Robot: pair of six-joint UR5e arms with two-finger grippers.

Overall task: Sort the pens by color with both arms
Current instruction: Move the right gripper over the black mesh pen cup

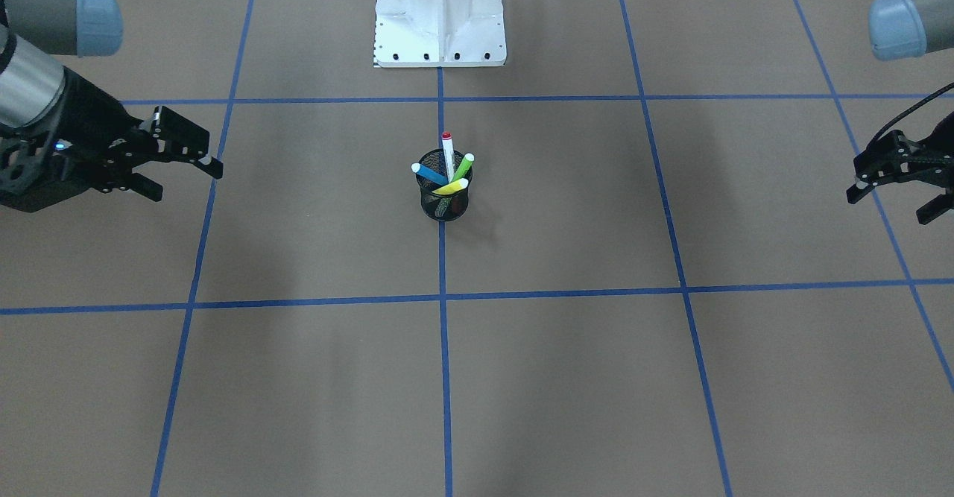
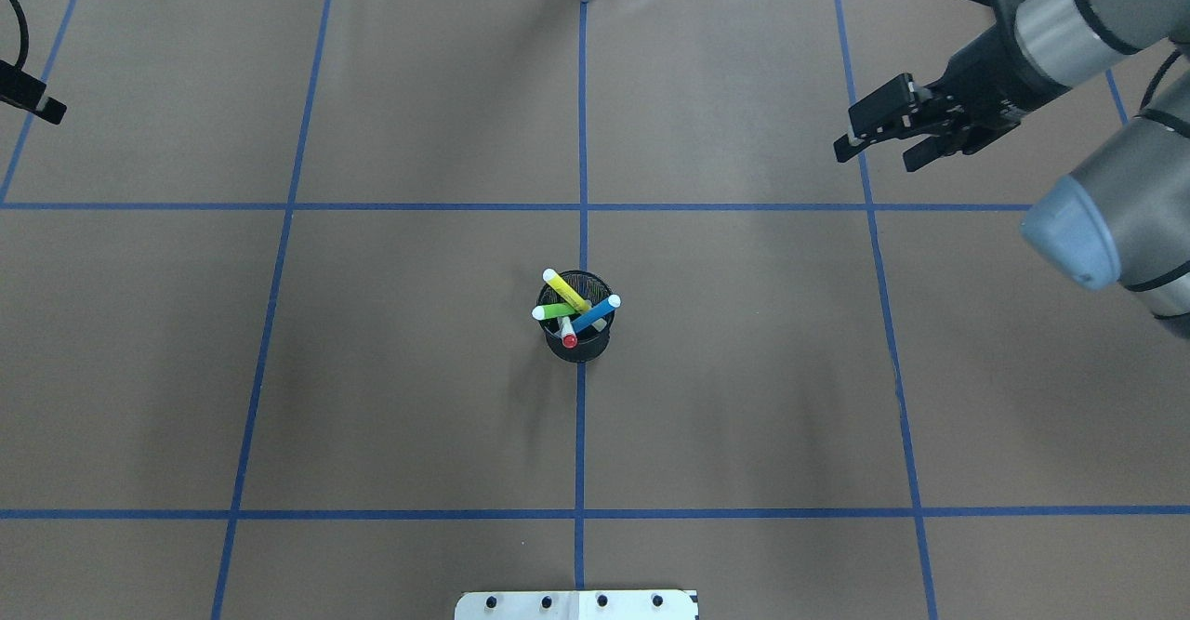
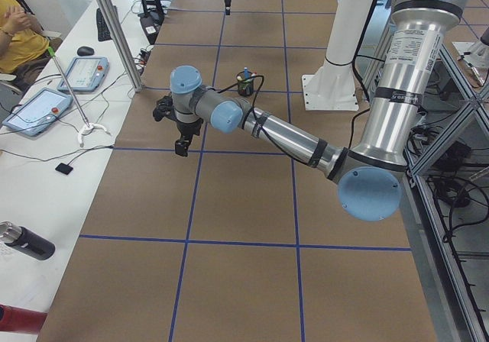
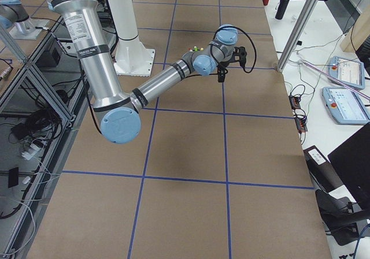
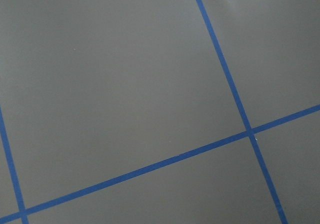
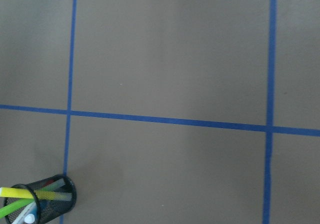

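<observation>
Pens (image 1: 447, 156), all four, stand bunched in the cup (image 1: 443, 205), so no sorting is done yet; the step in hand looks like the first reach.

The right arm (image 2: 1051, 16) and left arm (image 3: 290, 137) hang above the table, well apart from the cup on opposite sides. The right gripper (image 2: 877, 156) has its fingers spread and holds nothing. The left gripper (image 1: 888, 208) is likewise parted and bare.

In the cup the pens fan outward and cross:
- blue pen (image 1: 428, 174)
- green pen (image 1: 463, 165)
- yellow pen (image 1: 451, 187)
- red-capped pen (image 1: 447, 150), the most upright.

Next, I judge, one gripper must travel to above the cup and close on a single free top. The red-capped pen seems easiest; the crossed ones risk tipping the cup.
</observation>
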